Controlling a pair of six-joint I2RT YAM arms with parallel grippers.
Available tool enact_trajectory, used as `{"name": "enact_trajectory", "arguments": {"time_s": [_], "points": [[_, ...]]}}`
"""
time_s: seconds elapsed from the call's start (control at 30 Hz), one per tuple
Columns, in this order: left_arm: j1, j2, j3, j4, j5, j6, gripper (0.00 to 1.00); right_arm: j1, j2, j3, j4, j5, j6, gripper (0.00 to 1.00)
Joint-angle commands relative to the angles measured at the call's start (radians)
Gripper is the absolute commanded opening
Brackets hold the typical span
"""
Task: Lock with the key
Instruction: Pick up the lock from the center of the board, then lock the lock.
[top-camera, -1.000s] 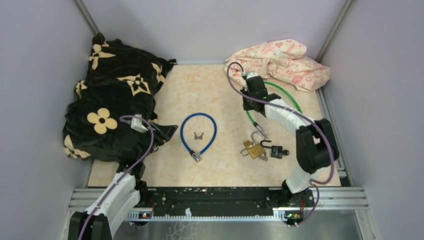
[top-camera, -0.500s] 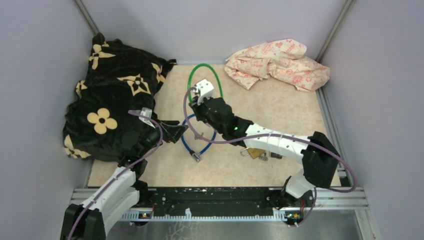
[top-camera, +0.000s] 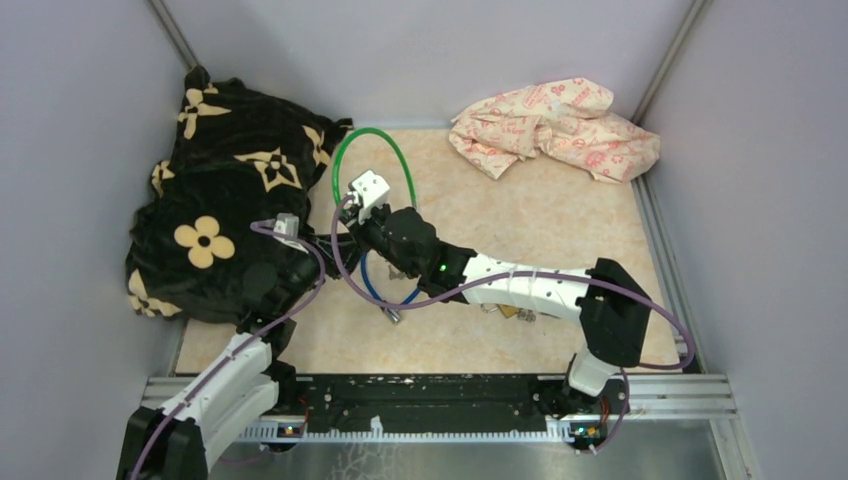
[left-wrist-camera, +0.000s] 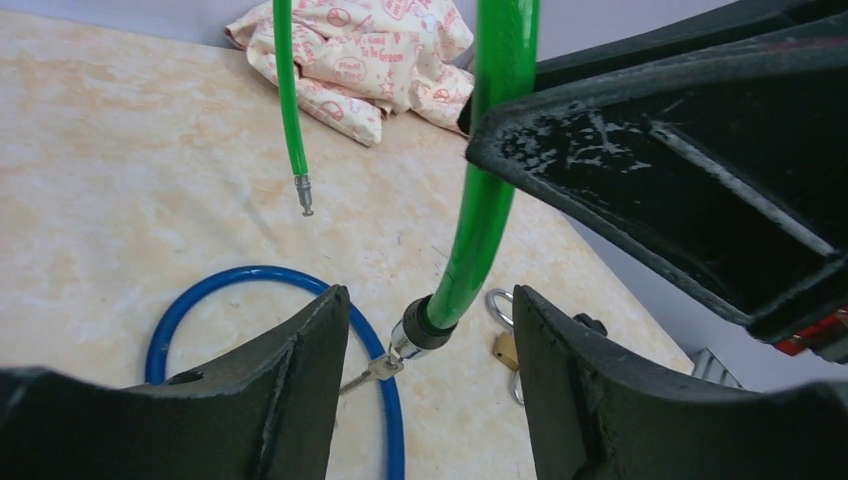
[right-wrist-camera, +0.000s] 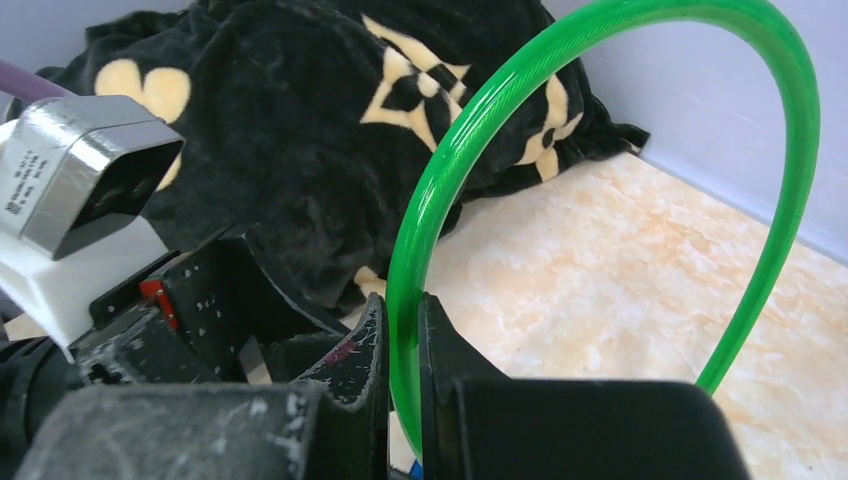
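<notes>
Green glossy plastic-coated cable lock (top-camera: 375, 131) (left-wrist-camera: 485, 200) (right-wrist-camera: 600, 60) held off beige marbled tabletop (top-camera: 500, 220), left of centre. Loop arches upright. Black-collared lock head points steeply down; thin metal pin end (left-wrist-camera: 303, 195) hangs free, also downward.

Right gripper (top-camera: 360, 222) (right-wrist-camera: 402, 320): jaws clamped on cable.

Left gripper (top-camera: 338, 245) (left-wrist-camera: 430, 310): jaws apart, lock head between, not touching.

Blue cable loop (top-camera: 375, 290) (left-wrist-camera: 200, 295) flat beneath. Black plush flower-patterned cloth (top-camera: 230, 200) along left edge.

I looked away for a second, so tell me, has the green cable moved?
Yes. The right gripper has carried the green cable left, away from the pink cloth, over to the black blanket's edge.
</notes>
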Motion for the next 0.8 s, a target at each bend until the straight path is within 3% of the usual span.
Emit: {"name": "enact_trajectory", "arguments": {"time_s": [0.0,0.13,0.27,0.33,0.4,0.53,0.67,0.7,0.77], "points": [[-0.005,-0.014,0.027,0.045,-0.086,0.029,0.63,0.022,0.002,0.086,0.110,-0.050,-0.033,0.00],[-0.005,-0.015,0.032,0.053,-0.102,0.054,0.56,0.025,0.000,0.085,0.093,-0.120,-0.019,0.00],[0.005,-0.023,0.035,0.045,-0.179,0.066,0.62,0.035,-0.003,0.098,0.066,-0.138,-0.021,0.00],[0.008,-0.026,0.035,0.054,-0.166,0.080,0.58,0.035,-0.006,0.087,0.071,-0.142,-0.018,0.00],[0.008,-0.025,0.034,0.055,-0.168,0.083,0.47,0.036,-0.009,0.086,0.069,-0.164,-0.018,0.00],[0.016,-0.031,0.036,0.051,-0.154,0.091,0.01,0.036,-0.007,0.086,0.051,-0.255,-0.020,0.00],[0.051,-0.066,0.032,0.038,-0.122,0.014,0.00,0.005,-0.038,0.080,-0.025,-0.429,-0.063,0.00],[0.066,-0.078,0.025,0.040,-0.110,-0.009,0.00,-0.014,-0.058,0.077,-0.053,-0.469,-0.077,0.26],[0.099,-0.104,0.009,0.057,-0.087,-0.035,0.00,-0.088,-0.114,0.054,-0.096,-0.533,-0.097,0.69]]}}
